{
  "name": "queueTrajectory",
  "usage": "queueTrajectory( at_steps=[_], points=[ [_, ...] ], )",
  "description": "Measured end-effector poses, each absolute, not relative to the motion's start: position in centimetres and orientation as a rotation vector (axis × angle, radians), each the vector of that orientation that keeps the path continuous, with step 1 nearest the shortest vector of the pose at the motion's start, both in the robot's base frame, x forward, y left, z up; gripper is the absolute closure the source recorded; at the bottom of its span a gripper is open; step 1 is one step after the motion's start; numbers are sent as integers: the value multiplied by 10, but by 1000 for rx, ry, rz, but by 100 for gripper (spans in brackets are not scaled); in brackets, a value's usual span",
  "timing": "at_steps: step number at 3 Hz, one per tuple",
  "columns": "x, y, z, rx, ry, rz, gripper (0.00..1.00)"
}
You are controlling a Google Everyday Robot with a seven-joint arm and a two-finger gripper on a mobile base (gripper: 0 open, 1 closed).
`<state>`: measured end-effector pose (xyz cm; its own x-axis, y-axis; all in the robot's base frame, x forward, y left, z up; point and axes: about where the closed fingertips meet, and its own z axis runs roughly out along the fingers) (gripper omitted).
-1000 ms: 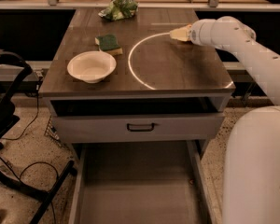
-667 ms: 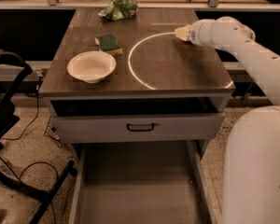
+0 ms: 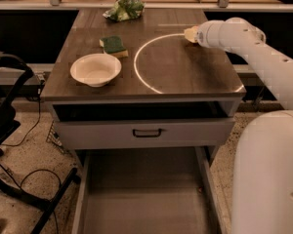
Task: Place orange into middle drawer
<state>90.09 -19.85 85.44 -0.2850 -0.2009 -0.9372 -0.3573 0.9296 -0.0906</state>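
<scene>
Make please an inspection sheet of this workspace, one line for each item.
Surface: dark wooden tabletop with a white ring mark.
Job's things: orange not clearly seen; middle drawer pulled open, no orange on its grey floor.
Clutter: white bowl, green sponge, green bag.
Grippers: gripper over the tabletop's back right, at the ring's edge.
Cables: black cables on the floor, left.
Surroundings: drawer with black handle above the middle drawer; black stand at left.
</scene>
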Motion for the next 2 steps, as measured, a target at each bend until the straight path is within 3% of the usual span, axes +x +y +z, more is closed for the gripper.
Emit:
queueTrajectory(
  at_steps=[2],
  points=[
    [895,-215,904,-430,1846,191,100]
  ],
)
